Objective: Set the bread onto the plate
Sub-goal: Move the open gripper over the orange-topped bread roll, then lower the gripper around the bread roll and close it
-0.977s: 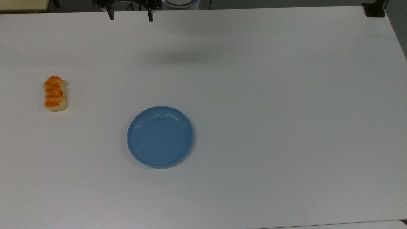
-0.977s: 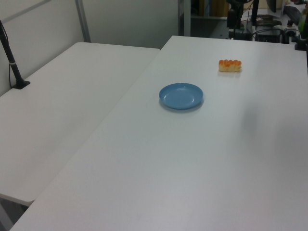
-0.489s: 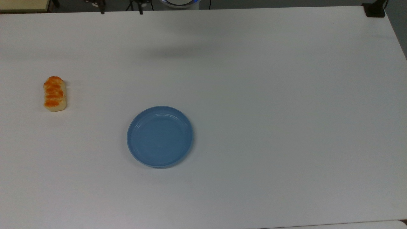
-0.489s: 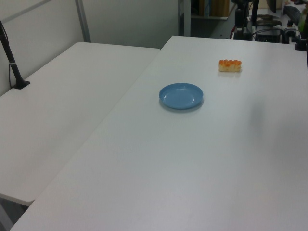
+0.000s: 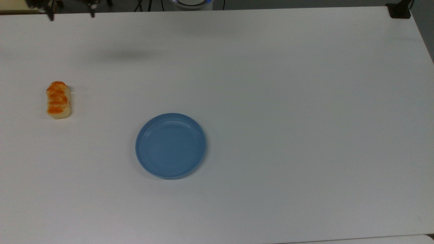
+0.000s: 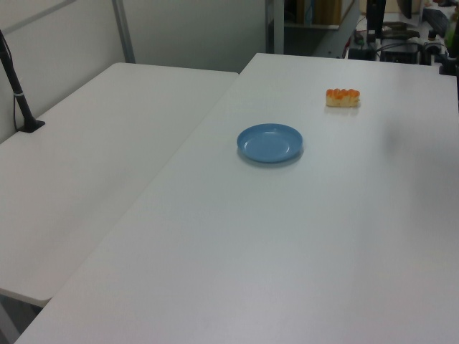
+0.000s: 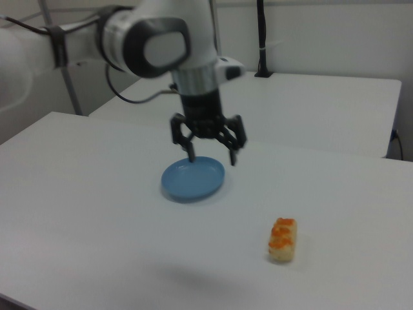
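Observation:
The bread (image 5: pixel 58 100) lies on the white table near the top view's left edge, long axis running front to back, its orange-brown top up. The blue plate (image 5: pixel 170 145) sits with nothing on it, to the right of the bread and nearer the front. My gripper (image 5: pixel 71 14) hangs at the top view's upper left, open, fingers wide apart with nothing between them. In the right view the gripper (image 7: pixel 211 156) floats well above the table, over the plate (image 7: pixel 193 179); the bread (image 7: pixel 282 239) lies lower right of it. The left view shows the plate (image 6: pixel 270 142) and the bread (image 6: pixel 343 97).
A black clamp (image 5: pixel 400 10) stands at the table's far right corner in the top view. A second white table (image 6: pixel 107 143) adjoins on the left view's left, with a black stand (image 6: pixel 21 100) on it. The arm's white body (image 7: pixel 148 39) reaches in from the right view's upper left.
My gripper has moved toward the top view's left along the far edge, and its shadow with it. It stays open. The bread and the plate have not moved.

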Robot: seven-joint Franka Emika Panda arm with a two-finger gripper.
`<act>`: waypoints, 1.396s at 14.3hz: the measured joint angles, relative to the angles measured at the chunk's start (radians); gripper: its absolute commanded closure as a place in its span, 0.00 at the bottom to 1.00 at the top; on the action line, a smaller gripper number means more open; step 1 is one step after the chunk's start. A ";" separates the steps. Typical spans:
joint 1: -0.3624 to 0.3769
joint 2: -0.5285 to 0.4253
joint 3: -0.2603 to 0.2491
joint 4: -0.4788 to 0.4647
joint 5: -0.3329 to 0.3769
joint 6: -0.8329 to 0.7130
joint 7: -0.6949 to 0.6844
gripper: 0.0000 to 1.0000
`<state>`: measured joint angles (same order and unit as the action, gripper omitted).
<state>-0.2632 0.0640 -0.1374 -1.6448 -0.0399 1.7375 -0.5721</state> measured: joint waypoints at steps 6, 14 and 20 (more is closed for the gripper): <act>-0.023 0.184 -0.057 -0.029 0.061 0.224 -0.021 0.00; -0.057 0.380 -0.059 -0.035 0.062 0.483 -0.020 0.00; -0.087 0.443 -0.059 -0.035 0.062 0.559 -0.020 0.39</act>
<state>-0.3499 0.5069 -0.1965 -1.6793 0.0223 2.2965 -0.5917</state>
